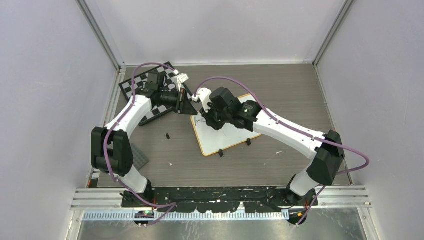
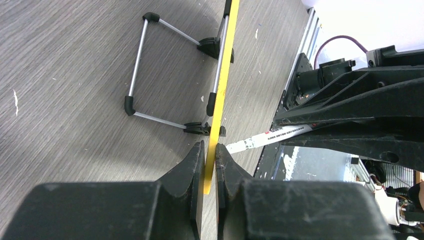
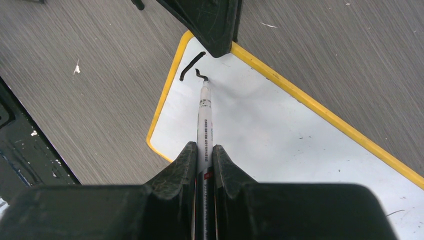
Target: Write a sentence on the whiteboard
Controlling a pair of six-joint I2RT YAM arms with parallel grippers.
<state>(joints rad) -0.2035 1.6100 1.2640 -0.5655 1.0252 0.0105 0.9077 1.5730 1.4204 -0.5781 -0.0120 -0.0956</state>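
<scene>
The whiteboard lies slanted at the table's middle, white with a yellow-orange rim and two black clip feet on its near edge. My left gripper is shut on the board's far-left rim, seen edge-on as a yellow strip between its jaws. My right gripper is shut on a white-and-black marker. The marker's tip touches the board near its corner, beside two short black strokes. The left gripper's finger shows at that corner.
A black-and-white chessboard lies at the back left under the left arm. A small black piece lies left of the board, and a grey mat near the left arm's base. A wire stand is under the board. Walls enclose three sides.
</scene>
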